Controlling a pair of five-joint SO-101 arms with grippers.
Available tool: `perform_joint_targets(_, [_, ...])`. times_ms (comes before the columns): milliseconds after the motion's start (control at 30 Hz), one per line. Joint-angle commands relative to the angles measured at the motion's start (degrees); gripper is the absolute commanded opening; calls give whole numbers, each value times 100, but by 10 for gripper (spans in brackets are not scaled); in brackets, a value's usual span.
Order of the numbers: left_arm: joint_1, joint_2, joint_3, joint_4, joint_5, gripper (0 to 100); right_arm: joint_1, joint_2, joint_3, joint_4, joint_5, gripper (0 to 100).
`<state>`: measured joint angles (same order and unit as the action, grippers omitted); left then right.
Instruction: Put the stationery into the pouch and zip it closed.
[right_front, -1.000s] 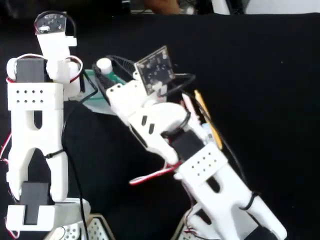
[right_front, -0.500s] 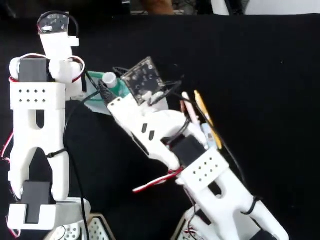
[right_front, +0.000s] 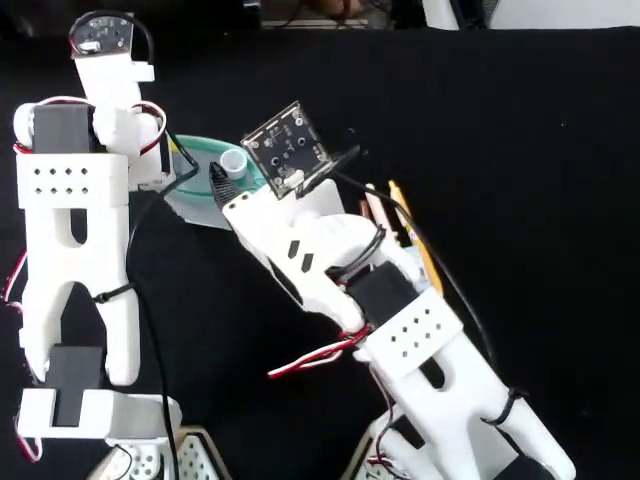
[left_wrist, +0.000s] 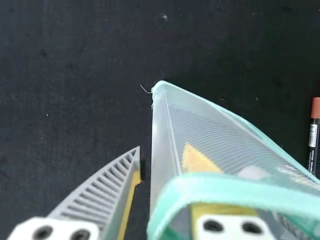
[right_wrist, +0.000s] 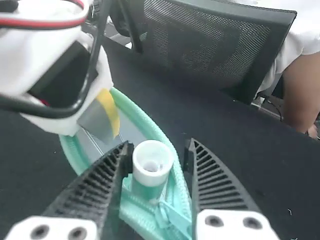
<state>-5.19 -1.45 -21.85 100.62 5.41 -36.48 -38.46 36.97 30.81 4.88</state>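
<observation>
A translucent ribbed pouch with a mint-green zip rim (right_front: 195, 200) is seen at about 10 o'clock on the black desk (right_front: 520, 150), its mouth open. The left jaws are opening around one wall of the pouch (left_wrist: 210, 135). One jaw is seen through the wall, inside the mouth, and the other stands just outside. In the left wrist view the pouch is raised off the desk, and its far corner is pointed toward 12 o'clock.

A white-capped cylindrical tube with a mint-green body (right_front: 233, 162) stands upright at the green rim (right_wrist: 150, 127), on the pouch's 3 o'clock side. The tube (right_wrist: 150, 162) is flanked by the black ribbed right jaws, which are spread a little. One jaw is laid against the cap, and a slim gap is left at the other. The white right arm (right_front: 350, 270) is stretched from 5 o'clock toward the pouch, and the white left arm (right_front: 70, 230) stands at 9 o'clock.

A yellow pencil (right_front: 405, 215) and a pale pink pen (right_front: 378, 210) lie on the desk at the pouch's 3 o'clock, partly hidden by the right arm. A dark pen with a reddish-brown cap (left_wrist: 313, 140) lies beside the pouch. A black mesh chair (right_wrist: 210, 45) is seen beyond the desk.
</observation>
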Motion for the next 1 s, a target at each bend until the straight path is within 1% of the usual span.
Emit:
perform_joint_targets(0, [-57, -193, -251, 18, -44, 155, 193, -31, -207, 53, 53, 169])
perform_joint_targets(100, [-57, -422, -321, 18, -378, 152, 193, -31, -207, 53, 44, 208])
perform_joint_targets(333, [-57, -413, -330, 0, -888, 152, 193, -31, -180, 62, 26, 208])
perform_joint_targets(467, [-57, -422, -541, 9, -905, 152, 193, -31, -198, 62, 18, 214])
perform_joint_targets(600, [-66, -466, -620, 9, -888, 141, 141, -75, -259, 114, 18, 259])
perform_joint_targets(633, [-66, -431, -611, 9, -879, 116, 70, -75, -400, 246, 26, 259])
perform_joint_targets(700, [-66, -413, -593, 9, -870, 33, -88, -75, -857, 774, 62, 261])
perform_joint_targets(733, [-57, -413, -541, 9, -862, 24, -158, -75, -1138, 1073, 62, 261])
perform_joint_targets(767, [-48, -413, -470, 9, -862, 41, -220, -75, -1420, 1345, 62, 261])
perform_joint_targets(833, [-22, -413, -400, 9, -853, 27, -290, -75, -1974, 1811, 62, 261])
perform_joint_targets(967, [-48, -413, -312, 9, -633, 30, -325, -75, -2844, 2382, 44, 261])
